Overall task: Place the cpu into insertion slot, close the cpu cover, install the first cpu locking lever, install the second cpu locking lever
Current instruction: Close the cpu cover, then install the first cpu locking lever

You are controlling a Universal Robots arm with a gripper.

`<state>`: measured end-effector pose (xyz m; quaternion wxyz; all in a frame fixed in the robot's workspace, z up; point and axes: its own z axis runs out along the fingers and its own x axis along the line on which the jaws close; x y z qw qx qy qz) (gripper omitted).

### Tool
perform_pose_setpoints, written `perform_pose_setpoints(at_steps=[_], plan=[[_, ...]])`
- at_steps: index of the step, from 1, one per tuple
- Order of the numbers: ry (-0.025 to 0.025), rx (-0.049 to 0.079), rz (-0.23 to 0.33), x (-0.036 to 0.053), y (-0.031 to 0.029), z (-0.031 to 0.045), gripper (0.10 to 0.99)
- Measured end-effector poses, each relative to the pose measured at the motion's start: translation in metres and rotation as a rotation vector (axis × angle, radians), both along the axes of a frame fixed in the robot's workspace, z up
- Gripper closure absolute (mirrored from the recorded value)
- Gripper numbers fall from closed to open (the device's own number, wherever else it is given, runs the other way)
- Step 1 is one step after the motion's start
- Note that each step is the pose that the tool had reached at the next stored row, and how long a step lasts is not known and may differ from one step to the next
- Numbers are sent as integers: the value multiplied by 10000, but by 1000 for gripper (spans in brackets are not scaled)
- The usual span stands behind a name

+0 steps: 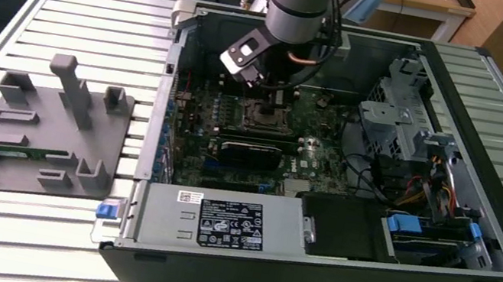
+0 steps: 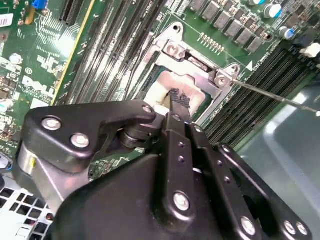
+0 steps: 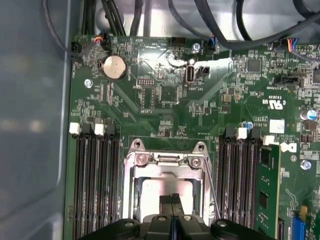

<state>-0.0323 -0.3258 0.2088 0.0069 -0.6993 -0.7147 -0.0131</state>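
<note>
One gripper (image 3: 172, 201), fingers pressed together with nothing between them, tips at the pale top of the cpu (image 3: 154, 192), contact I cannot confirm, cpu seated in the insertion slot (image 1: 265, 115), silvery cpu cover (image 3: 131, 186) framing it, thin lever rod (image 2: 270, 95) angled alongside, green motherboard (image 3: 165, 115) around.

cpu cover (image 3: 132, 190) — bare, shiny metal

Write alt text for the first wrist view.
The shut gripper sits over the pale cpu, which lies framed by the silvery cpu cover. Black memory slots flank it on the green motherboard, with a coin battery farther off.
</note>
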Motion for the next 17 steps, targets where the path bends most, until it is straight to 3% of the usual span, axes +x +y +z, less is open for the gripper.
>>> perform_pose_setpoints(at_steps=[17], plan=[[4, -1, 0, 8, 0, 33, 980]])
